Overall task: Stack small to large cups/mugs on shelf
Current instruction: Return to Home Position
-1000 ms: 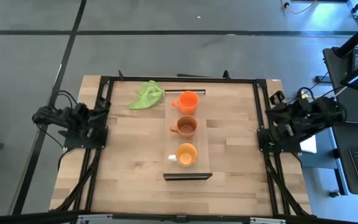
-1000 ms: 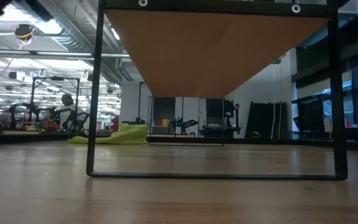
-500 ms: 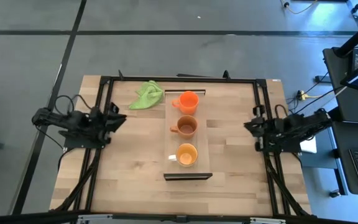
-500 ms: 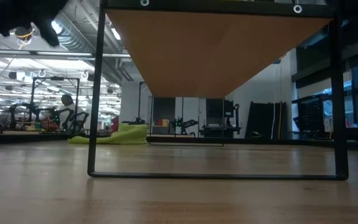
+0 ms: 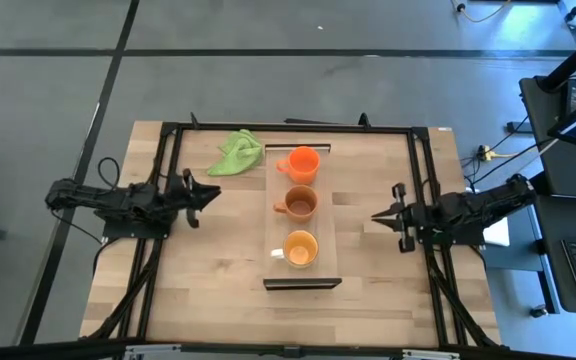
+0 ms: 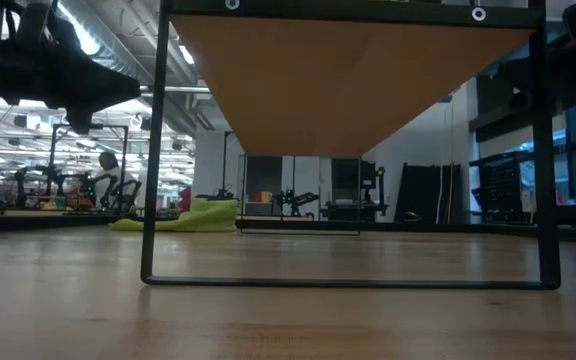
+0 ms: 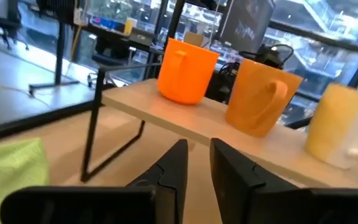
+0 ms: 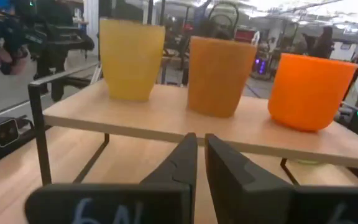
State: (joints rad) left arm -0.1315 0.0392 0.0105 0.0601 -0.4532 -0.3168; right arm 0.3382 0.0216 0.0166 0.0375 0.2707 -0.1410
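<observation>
Standing on shelf [image 5: 328, 236]: three mugs [image 5: 298, 204] | light-wood table [image 5: 208, 245] | grey floor [image 5: 268, 90] beyond

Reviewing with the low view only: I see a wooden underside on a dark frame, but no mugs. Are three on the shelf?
Observer: Yes. A bright red-orange mug, a duller brownish-orange mug and a yellow-orange mug stand in one row on the long light-wood shelf.
Operator: Either gripper holding anything?
Observer: No. The left gripper and right gripper are empty, either side of the shelf.
Operator: Handles?
Observer: All three point toward the left gripper's side.
</observation>
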